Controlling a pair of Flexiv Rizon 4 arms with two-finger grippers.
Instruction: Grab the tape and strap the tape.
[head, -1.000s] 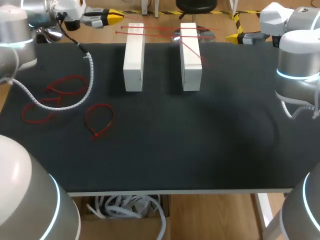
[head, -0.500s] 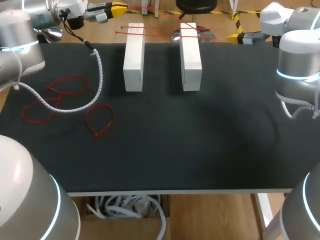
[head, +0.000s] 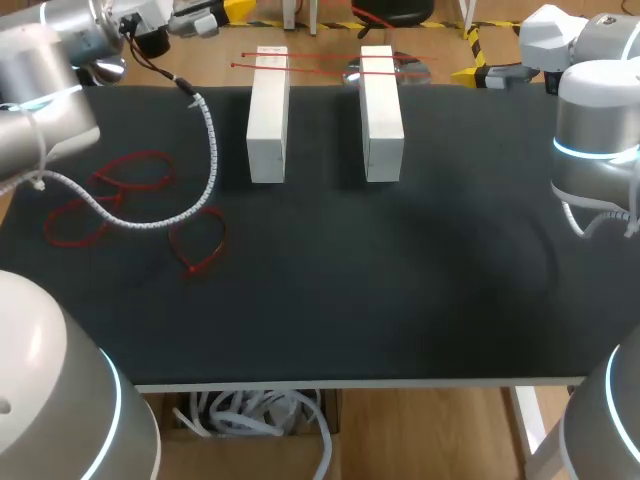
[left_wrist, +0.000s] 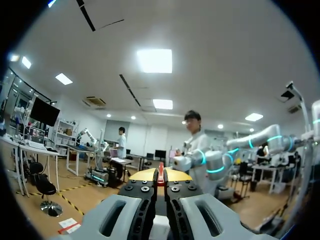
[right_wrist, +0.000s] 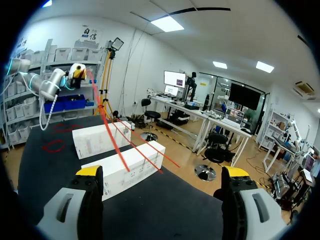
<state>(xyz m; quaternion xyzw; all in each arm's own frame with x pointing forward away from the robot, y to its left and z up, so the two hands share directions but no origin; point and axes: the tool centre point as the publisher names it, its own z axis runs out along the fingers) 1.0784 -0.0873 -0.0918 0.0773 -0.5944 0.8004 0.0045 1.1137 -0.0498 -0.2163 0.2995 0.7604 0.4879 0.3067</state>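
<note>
The left gripper, beyond the table's far left corner, is pinched shut on a red tape that points straight ahead past its tips. Two more tapes lie lengthwise left to right across both white blocks. The right gripper has its fingers wide apart.

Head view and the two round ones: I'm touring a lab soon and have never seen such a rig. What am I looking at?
Two robot arms flank a black table. The head view looks down from above and behind them; each round picture comes from a camera on one arm's wrist, looking along its fingers. On the table stand a left white block and a right white block, with straight red ties laid across their far ends. Looped red ties lie to the left. The left gripper is shut on one red tie; the right gripper is open and holds nothing.
</note>
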